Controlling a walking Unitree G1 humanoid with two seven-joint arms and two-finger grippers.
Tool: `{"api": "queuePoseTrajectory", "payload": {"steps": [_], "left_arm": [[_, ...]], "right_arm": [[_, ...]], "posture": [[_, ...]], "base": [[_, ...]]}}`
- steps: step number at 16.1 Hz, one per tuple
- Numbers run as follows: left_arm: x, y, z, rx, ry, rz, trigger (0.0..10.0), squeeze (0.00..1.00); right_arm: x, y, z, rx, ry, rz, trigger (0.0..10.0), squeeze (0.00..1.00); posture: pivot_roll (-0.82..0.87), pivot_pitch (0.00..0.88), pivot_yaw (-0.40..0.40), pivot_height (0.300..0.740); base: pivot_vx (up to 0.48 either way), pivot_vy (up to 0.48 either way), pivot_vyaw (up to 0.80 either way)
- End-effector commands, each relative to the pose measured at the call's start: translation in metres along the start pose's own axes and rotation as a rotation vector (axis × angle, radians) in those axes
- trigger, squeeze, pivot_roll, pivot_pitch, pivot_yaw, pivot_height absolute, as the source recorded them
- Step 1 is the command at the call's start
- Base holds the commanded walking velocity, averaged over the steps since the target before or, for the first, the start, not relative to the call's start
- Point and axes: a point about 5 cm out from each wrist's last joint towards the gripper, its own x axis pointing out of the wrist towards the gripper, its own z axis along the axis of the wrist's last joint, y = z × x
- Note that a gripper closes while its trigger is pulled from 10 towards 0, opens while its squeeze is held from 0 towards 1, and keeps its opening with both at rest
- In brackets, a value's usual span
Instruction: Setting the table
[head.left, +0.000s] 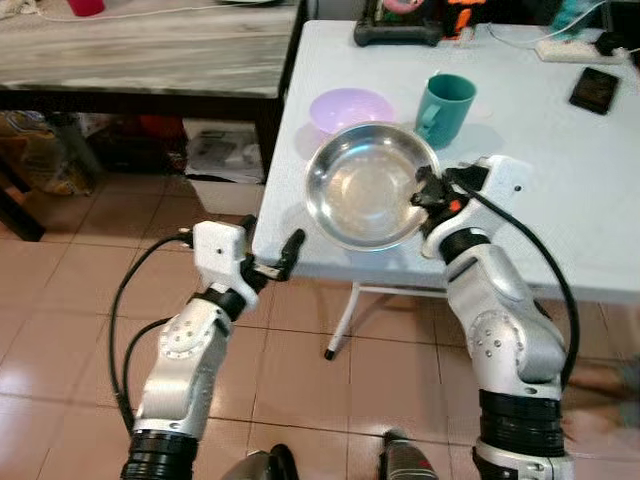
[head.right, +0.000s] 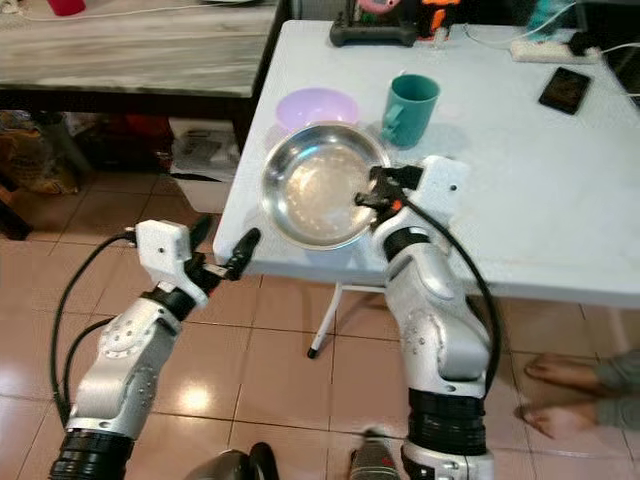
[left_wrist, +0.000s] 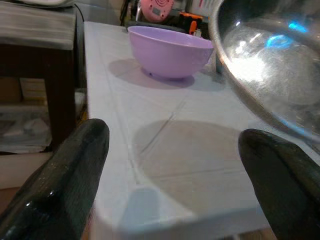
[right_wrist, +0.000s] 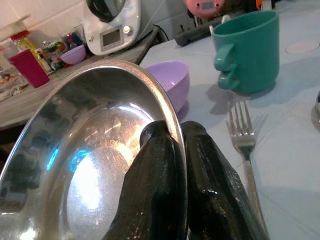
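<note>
A shiny steel bowl (head.left: 365, 190) hangs tilted just above the front left corner of the white table (head.left: 560, 200). My right gripper (head.left: 425, 195) is shut on its right rim, one finger inside and one outside (right_wrist: 200, 165). Behind it a small purple bowl (head.left: 350, 108) and a teal mug (head.left: 445, 108) stand on the table. A fork (right_wrist: 245, 145) lies on the table beside the held bowl, in front of the mug. My left gripper (head.left: 272, 262) is open, level with the table's front left corner, its fingers (left_wrist: 65, 170) spread with nothing between them.
A black phone (head.left: 594, 90), a white power strip (head.left: 570, 50) and a black appliance (head.left: 397, 25) sit toward the table's back. A wooden side table (head.left: 150, 50) stands at the left. A person's bare feet (head.right: 560, 385) rest on the tiled floor at the right.
</note>
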Motion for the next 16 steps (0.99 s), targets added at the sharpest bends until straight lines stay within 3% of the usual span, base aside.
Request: {"api": "queuePoseTrajectory", "payload": {"steps": [1,5,9,13,16], "left_arm": [[0.0,-0.001,-0.003,0.008,0.009,0.001,10.0,0.0],[0.0,0.002,-0.003,0.016,0.005,0.029,10.0,0.0],[0.001,0.005,-0.005,0.023,0.008,0.058,10.0,0.0],[0.004,0.005,-0.005,0.031,0.008,0.077,10.0,0.0],[0.004,0.006,-0.004,0.033,-0.002,0.095,10.0,0.0]], "right_arm": [[-0.003,-0.003,0.006,-0.009,-0.036,-0.01,10.0,0.0],[-0.011,-0.013,0.003,-0.057,-0.036,-0.029,10.0,0.0],[-0.025,-0.029,0.001,-0.101,-0.037,-0.073,10.0,0.0],[-0.025,-0.028,0.002,-0.109,-0.044,-0.073,10.0,0.0],[-0.024,-0.027,0.001,-0.109,-0.05,-0.064,10.0,0.0]], "posture": [[-0.24,0.179,0.044,0.74],[-0.23,0.172,0.042,0.74],[-0.24,0.166,0.05,0.74],[-0.23,0.167,0.053,0.74],[-0.23,0.167,0.054,0.74]], "base": [[0.0,0.36,0.0],[0.0,0.366,0.0],[0.0,0.369,-0.44],[0.0,0.368,-0.46],[0.0,0.0,0.0]]}}
